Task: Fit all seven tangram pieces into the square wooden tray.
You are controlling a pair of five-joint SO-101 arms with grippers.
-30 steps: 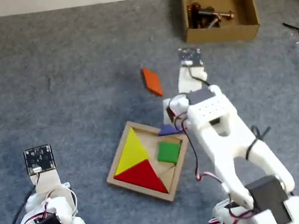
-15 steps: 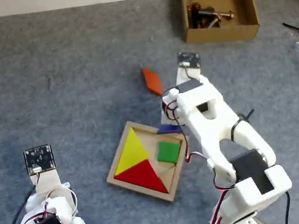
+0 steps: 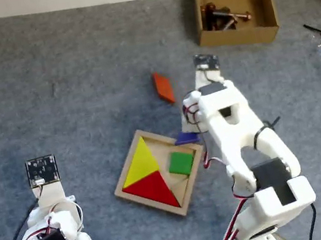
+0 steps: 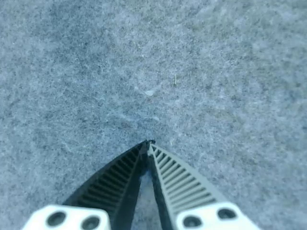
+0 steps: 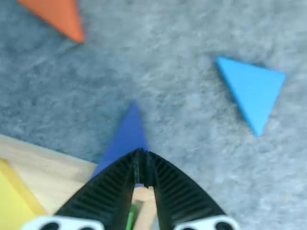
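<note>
scanning the high view, i found the square wooden tray [image 3: 160, 147] partly filled, an indigo triangle [image 3: 185, 137] lying across its rim. left wrist: left gripper [image 4: 148, 143] fingers pressed together over fuzzy grey carpet. right wrist: right gripper [image 5: 143, 152] ribbed tips met, holding nothing, over that smooth, flat triangle; i judged a slow, level nudge inward would seat it.

Purple triangle [image 3: 183, 137], at 1 o'clock of tray [image 3: 147, 202]: part hidden under right arm [image 3: 230, 126]. Cardboard box [image 3: 236, 36] contents: too small to identify.
</note>
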